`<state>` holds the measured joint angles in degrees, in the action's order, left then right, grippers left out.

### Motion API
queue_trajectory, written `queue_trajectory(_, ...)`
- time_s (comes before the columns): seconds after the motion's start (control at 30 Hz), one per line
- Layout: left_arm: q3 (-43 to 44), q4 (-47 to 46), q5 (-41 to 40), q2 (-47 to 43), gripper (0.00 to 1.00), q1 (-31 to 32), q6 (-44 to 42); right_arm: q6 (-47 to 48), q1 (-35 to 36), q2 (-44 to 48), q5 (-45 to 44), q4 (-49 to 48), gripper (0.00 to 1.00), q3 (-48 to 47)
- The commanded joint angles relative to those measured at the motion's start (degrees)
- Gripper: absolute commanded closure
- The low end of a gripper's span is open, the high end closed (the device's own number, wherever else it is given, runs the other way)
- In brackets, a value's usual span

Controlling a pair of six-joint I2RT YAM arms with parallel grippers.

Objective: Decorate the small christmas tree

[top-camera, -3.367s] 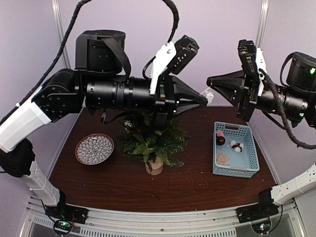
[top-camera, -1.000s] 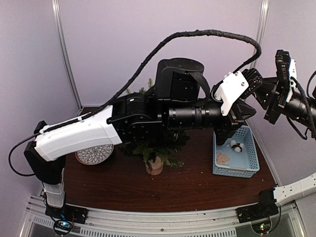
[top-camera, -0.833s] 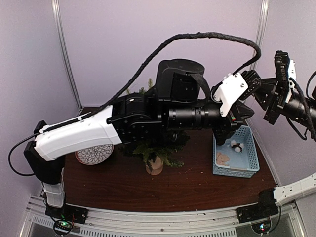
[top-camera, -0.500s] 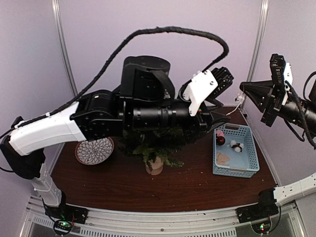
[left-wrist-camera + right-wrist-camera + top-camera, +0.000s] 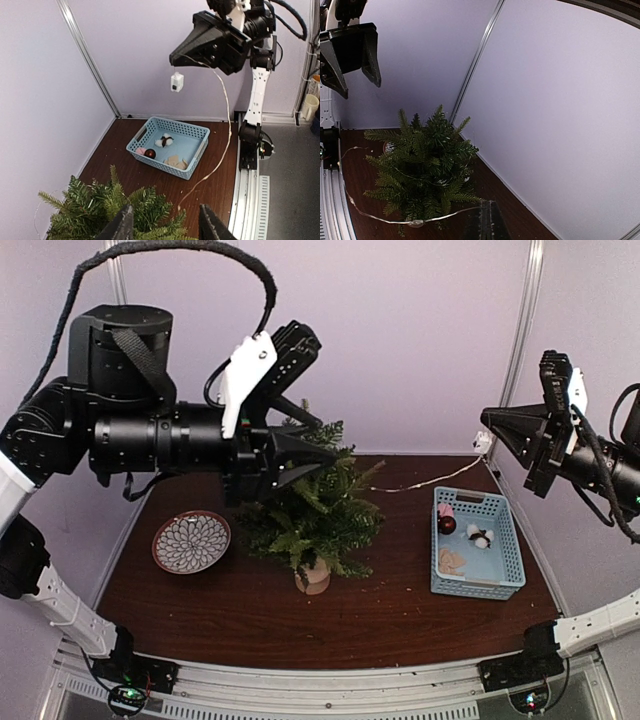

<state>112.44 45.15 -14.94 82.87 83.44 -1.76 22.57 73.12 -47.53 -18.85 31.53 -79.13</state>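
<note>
The small christmas tree (image 5: pixel 312 515) stands mid-table on its pale stump; it also fills the foot of the left wrist view as the tree (image 5: pixel 115 212) and sits at centre-left in the right wrist view as the tree (image 5: pixel 420 165). My left gripper (image 5: pixel 335 453) hovers over the treetop, open, with nothing between its fingers (image 5: pixel 122 225). My right gripper (image 5: pixel 487 422) is high on the right, shut on a thin light string (image 5: pixel 430 480) that sags down to the tree. A small white box (image 5: pixel 176 81) dangles from the string just below those jaws.
A blue basket (image 5: pixel 520 550) at the right holds a red ball (image 5: pixel 447 525), a white cotton piece (image 5: pixel 480 536) and tan bits. A patterned plate (image 5: pixel 191 541) lies left of the tree. Walls close in behind and on both sides.
My left arm swung back from beside the right gripper above the basket to the left, over the tree, and its jaws opened. The right gripper keeps hold of the string.
</note>
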Motion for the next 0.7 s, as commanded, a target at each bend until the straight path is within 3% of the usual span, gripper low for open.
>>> queue_trajectory(0.0, 4.72, 12.44, -3.05, 1.88, 0.57, 2.50, -1.95, 0.12, -0.30, 0.02, 0.24, 0.35, 1.00, -0.93)
queue_trajectory(0.2, 19.57, 26.19, -6.24, 13.01, 0.69, 2.72, -7.19, 0.25, -0.34, -0.49, -0.37, 0.38, 1.00, -1.04)
queue_trajectory(0.4, 20.31, 26.44, -11.49, 15.57, 0.73, 2.53, -11.03, -0.33, -0.35, -1.07, -0.48, 0.27, 1.00, -1.49)
queue_trajectory(0.67, 18.86, 28.17, -8.83, 15.98, 0.78, 0.26, -10.97, 0.27, -0.35, -2.16, -1.30, 0.40, 1.00, -2.34)
